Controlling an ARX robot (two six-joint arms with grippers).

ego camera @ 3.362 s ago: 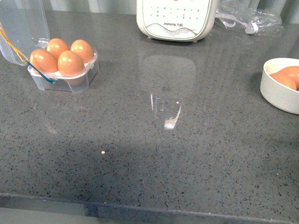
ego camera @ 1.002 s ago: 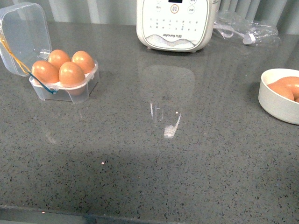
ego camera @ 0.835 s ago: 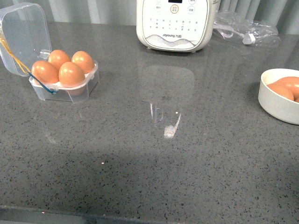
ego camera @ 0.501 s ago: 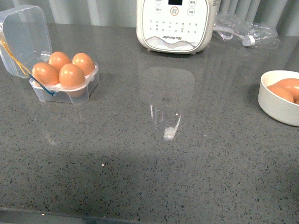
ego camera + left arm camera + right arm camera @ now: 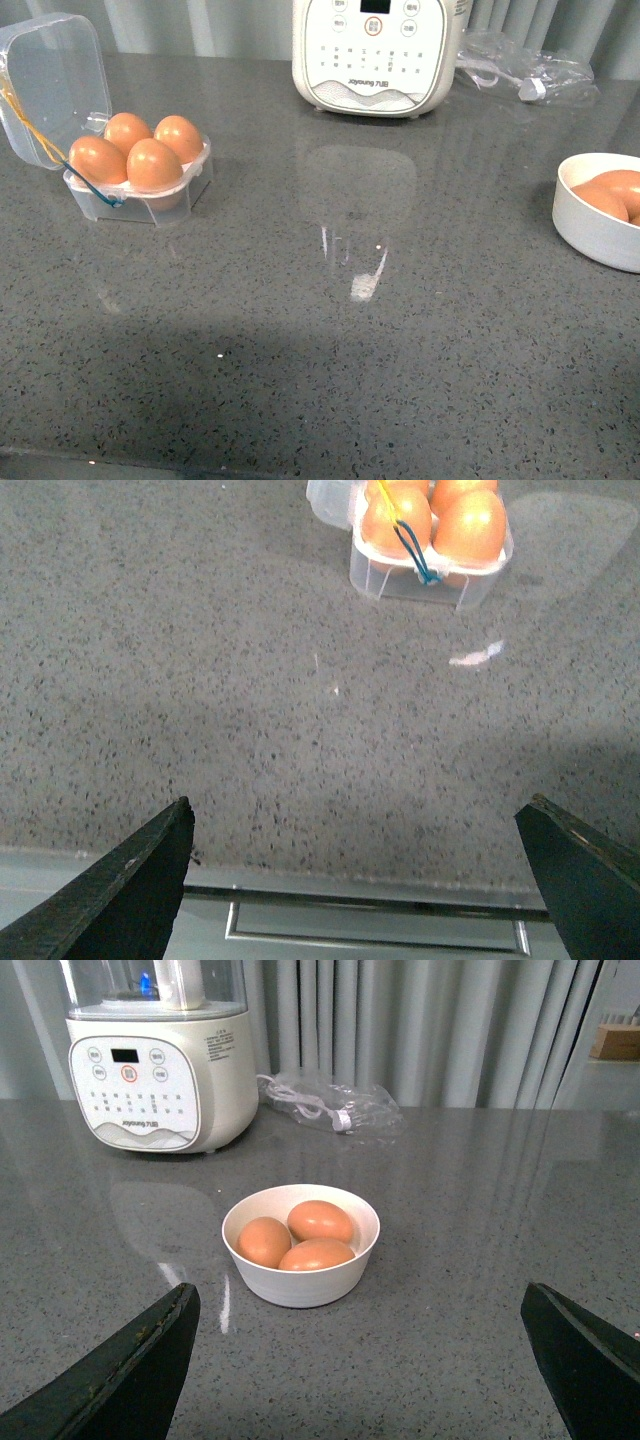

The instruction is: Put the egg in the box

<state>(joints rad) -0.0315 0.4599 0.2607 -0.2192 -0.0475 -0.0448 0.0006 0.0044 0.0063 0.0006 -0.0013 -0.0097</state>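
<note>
- While my left claw hangs with its two dark fingers spread wide apart, nothing lies between them and they touch nothing.
- It sits over the front edge of the grey speckled bench, angled down and forward. The arm behind it is out of sight.
- My right claw is just as wide open and just as empty, its fingers clear of everything.
- It is held low and roughly level, looking across the bench.
- Neither of my arms shows in the front view.
- Ahead of the left claw and well apart from it stands the box, a clear plastic case on the left part of the bench.
- Its clear lid is tipped up and open behind it, and a thin yellow and blue band runs over one side.
- Four orange-brown eggs sit one to each hollow, so the box is full. I cannot tell which of them is the task's own.
- Ahead of the right claw, apart from it, is a round white bowl with three more brown eggs in it, far across the bench from the box.
- Behind the bowl, at the back of the bench, stand a white appliance with a button panel and a crumpled clear plastic bag, with a pale curtain beyond.
</note>
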